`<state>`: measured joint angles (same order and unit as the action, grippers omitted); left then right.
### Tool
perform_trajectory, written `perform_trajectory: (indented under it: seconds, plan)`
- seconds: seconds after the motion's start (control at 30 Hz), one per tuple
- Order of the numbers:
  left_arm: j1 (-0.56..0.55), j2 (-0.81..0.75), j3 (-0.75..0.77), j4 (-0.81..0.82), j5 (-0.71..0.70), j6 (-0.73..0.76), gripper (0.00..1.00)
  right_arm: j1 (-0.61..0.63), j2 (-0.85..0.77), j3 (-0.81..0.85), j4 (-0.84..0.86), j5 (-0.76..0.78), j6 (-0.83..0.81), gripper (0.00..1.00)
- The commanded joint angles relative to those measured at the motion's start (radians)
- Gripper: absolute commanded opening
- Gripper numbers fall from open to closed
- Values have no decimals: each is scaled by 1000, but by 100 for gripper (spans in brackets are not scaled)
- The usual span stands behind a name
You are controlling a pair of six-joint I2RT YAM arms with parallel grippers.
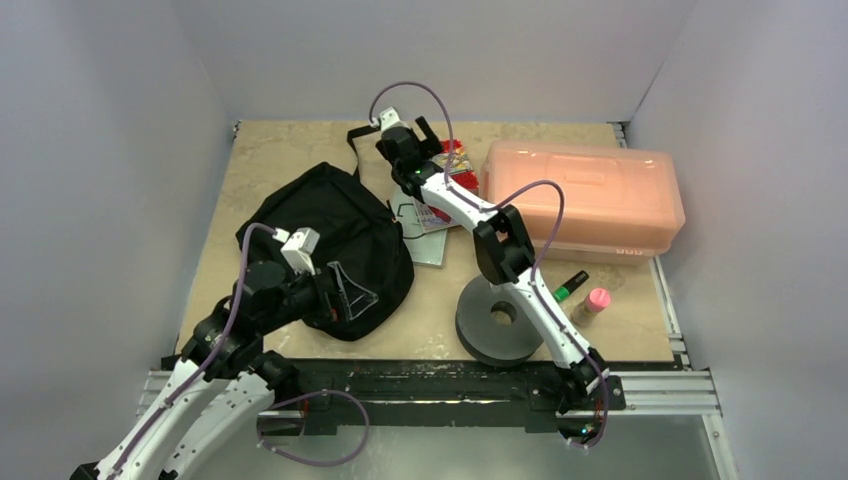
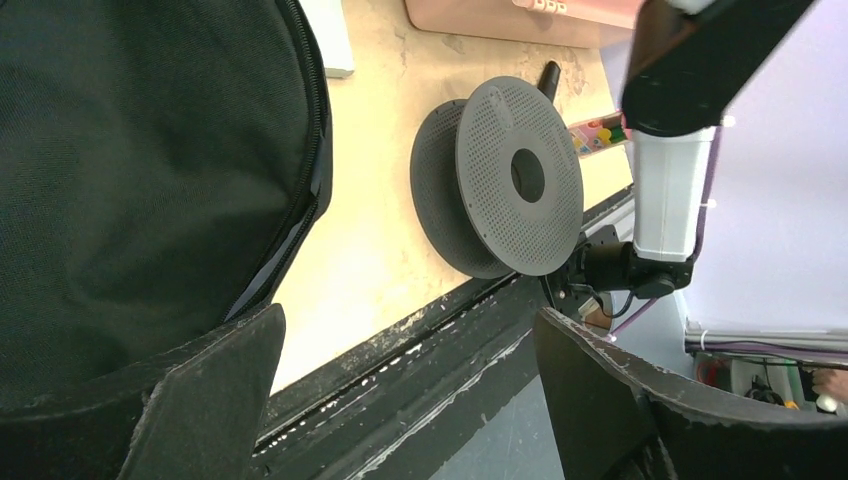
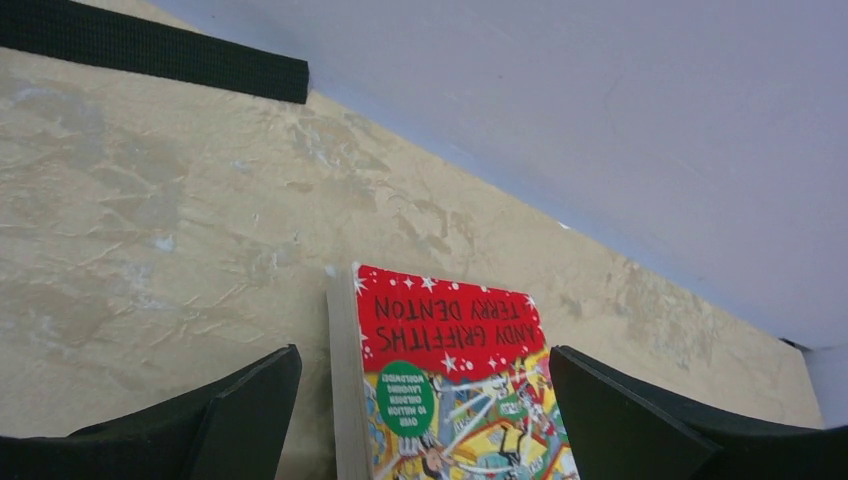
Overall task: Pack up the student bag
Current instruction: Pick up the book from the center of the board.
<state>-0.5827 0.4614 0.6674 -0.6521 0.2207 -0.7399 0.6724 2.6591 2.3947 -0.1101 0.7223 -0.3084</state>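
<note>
The student bag (image 1: 325, 240) is a floppy black backpack lying at the left of the table, and it fills the left of the left wrist view (image 2: 130, 180). One strap (image 3: 150, 50) runs toward the back wall. My left gripper (image 1: 345, 295) hangs open above the bag's near right edge, with nothing between its fingers. My right gripper (image 1: 425, 140) is open at the back of the table. Its fingers (image 3: 230, 420) stand on either side of a red-topped paperback book (image 3: 450, 380) lying flat, without closing on it.
A translucent orange lidded box (image 1: 580, 200) stands at the back right. A dark grey spool (image 1: 500, 320) lies near the front edge, also in the left wrist view (image 2: 500, 190). A green marker (image 1: 572, 285) and a pink-capped item (image 1: 595, 300) lie to its right. White booklets (image 1: 430, 235) lie beside the bag.
</note>
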Motion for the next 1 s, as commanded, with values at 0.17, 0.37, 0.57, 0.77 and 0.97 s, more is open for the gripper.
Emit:
perform_trajectory:
  seconds: [0.17, 0.37, 0.57, 0.77, 0.97]
  plan:
    - [3, -18, 5, 8, 1, 34, 95, -57, 76, 92, -50, -109, 48, 92]
    - [4, 28, 24, 13, 7, 44, 94, -68, 70, 54, -172, -213, 123, 21]
    - [4, 55, 40, 15, 5, 33, 94, -62, -21, 3, -144, -227, 129, 0]
    - [4, 79, 82, -18, -77, -26, 93, -46, -271, -107, -114, -366, 209, 0]
    - [6, 138, 121, -28, -185, -144, 90, -37, -672, -471, 0, -510, 349, 0]
